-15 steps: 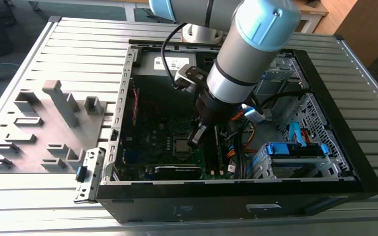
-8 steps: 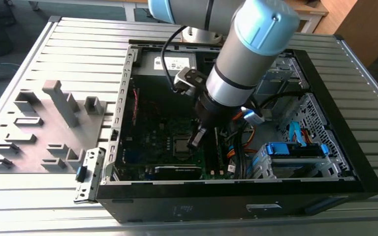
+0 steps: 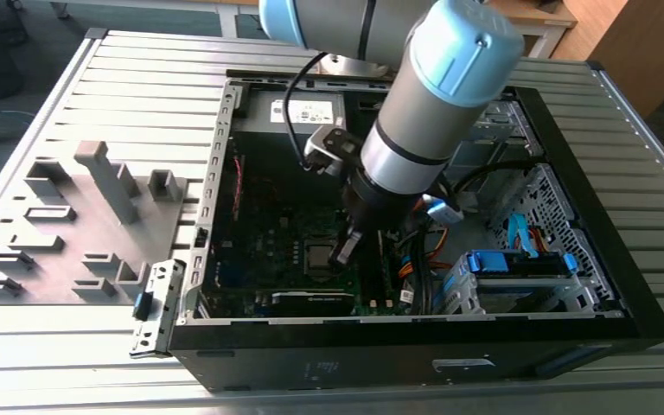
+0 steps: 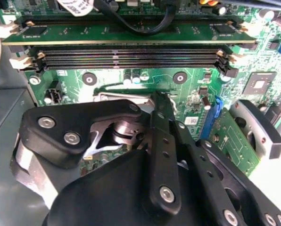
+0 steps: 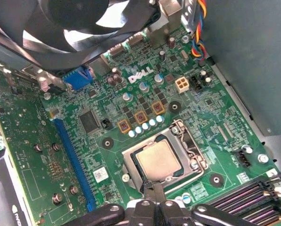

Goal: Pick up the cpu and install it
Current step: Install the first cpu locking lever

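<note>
My gripper (image 5: 153, 187) is pinched together at the cpu's (image 5: 157, 160) edge — the cpu lies in the socket (image 5: 193, 153). I judge gentle, flat nudging best.

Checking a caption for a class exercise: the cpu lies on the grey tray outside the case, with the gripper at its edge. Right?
No. The cpu lies in the socket on the motherboard inside the case; the first wrist view shows it, with the gripper at its edge.

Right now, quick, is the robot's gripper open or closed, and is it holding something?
Gripper: closed, tips by the cpu lying in its socket; holding nothing I can see.
</note>
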Controlling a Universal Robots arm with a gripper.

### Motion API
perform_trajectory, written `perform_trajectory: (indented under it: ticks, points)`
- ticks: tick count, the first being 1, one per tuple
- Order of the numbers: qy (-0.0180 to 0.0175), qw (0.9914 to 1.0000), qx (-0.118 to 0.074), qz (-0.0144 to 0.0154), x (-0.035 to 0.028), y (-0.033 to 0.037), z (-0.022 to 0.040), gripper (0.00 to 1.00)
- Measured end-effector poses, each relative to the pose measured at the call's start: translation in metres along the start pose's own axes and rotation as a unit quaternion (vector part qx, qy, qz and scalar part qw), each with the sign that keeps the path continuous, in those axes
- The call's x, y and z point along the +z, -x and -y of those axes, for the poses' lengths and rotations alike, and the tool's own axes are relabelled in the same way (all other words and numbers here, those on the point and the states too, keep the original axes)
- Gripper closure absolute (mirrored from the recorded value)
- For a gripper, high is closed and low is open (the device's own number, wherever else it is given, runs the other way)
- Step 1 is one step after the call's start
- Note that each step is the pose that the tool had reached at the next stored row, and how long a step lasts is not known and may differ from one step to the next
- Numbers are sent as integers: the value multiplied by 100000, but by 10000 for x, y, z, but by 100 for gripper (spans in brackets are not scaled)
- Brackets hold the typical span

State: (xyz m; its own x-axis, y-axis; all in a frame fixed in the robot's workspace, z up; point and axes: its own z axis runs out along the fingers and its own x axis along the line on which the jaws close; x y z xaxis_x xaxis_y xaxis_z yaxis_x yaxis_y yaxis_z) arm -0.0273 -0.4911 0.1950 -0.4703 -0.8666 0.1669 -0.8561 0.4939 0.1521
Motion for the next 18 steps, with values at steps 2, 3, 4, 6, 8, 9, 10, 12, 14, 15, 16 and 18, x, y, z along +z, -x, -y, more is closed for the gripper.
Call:
perform_trajectory:
  ticks: [2,3,4,6,8,9,10,12,14,15,16,18]
  points:
    - [-20,100000,-97,-25,14,0,3,89]
    - [-26,100000,-127,-37,19,0,4,89]
    - [-28,100000,-137,-40,24,1,5,89]
    - [-30,100000,-140,-44,27,2,6,89]
    - [-26,100000,-143,-29,33,3,6,89]
    - [-26,100000,-143,-28,37,4,7,89]
    - [-26,100000,-138,-29,41,5,8,89]
    - [-14,100000,-145,-14,45,5,9,89]
    - [66,100000,-185,141,46,5,9,89]
    - [101,100000,-198,205,47,6,9,89]
    - [123,99999,-209,249,47,6,9,89]
    - [126,99999,-216,250,50,0,13,89]
